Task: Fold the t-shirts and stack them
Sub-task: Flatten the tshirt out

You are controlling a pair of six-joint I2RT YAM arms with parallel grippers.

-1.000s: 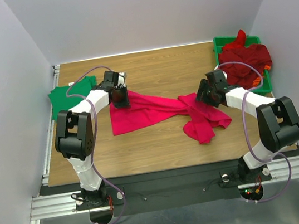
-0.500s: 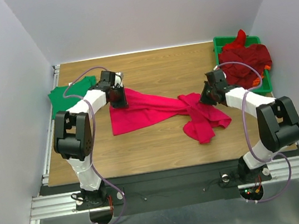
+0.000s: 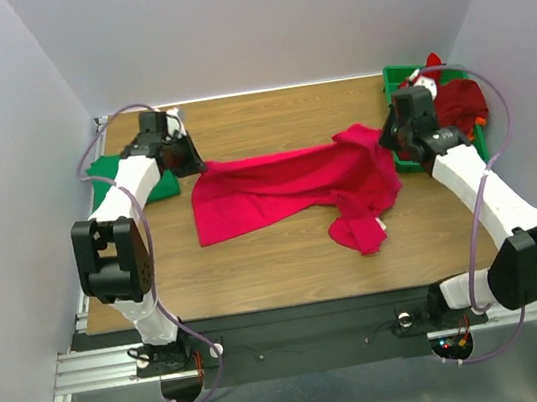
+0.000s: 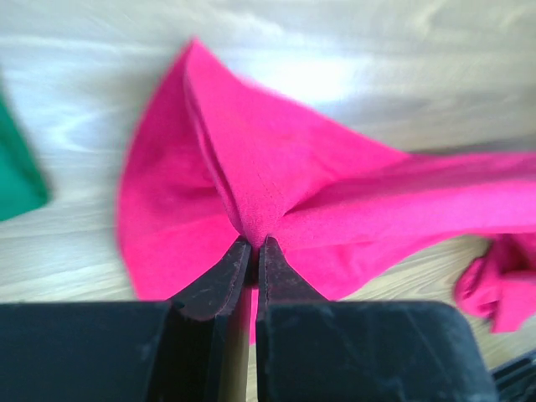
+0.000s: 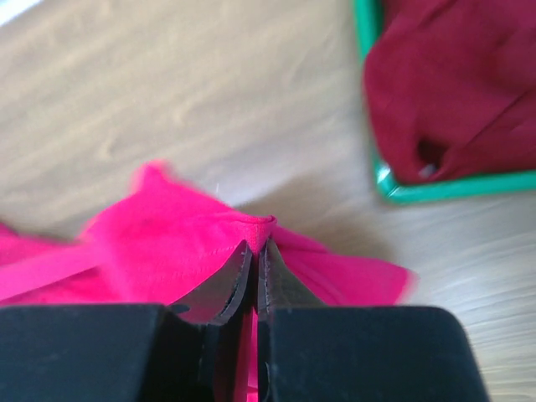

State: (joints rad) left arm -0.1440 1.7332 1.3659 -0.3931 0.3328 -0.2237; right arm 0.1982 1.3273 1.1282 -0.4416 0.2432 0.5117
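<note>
Pinching pink shirt [image 3: 276,185]: left gripper [image 4: 254,243], right gripper [image 5: 255,245] | tray [image 3: 393,76]: dark-red shirt [image 3: 456,102], maybe orange

Counts three kinds of soft cloth t-shirt: one bright pink-red t-shirt [image 3: 277,188], one green t-shirt [image 3: 94,172], and one dark red heap [image 3: 458,100], with the number of shirts in it unclear. Adds one green plastic tray [image 3: 393,71], one wooden table [image 3: 267,120], and two black two-finger grippers: left gripper [image 4: 253,244] and right gripper [image 5: 255,249].
</note>
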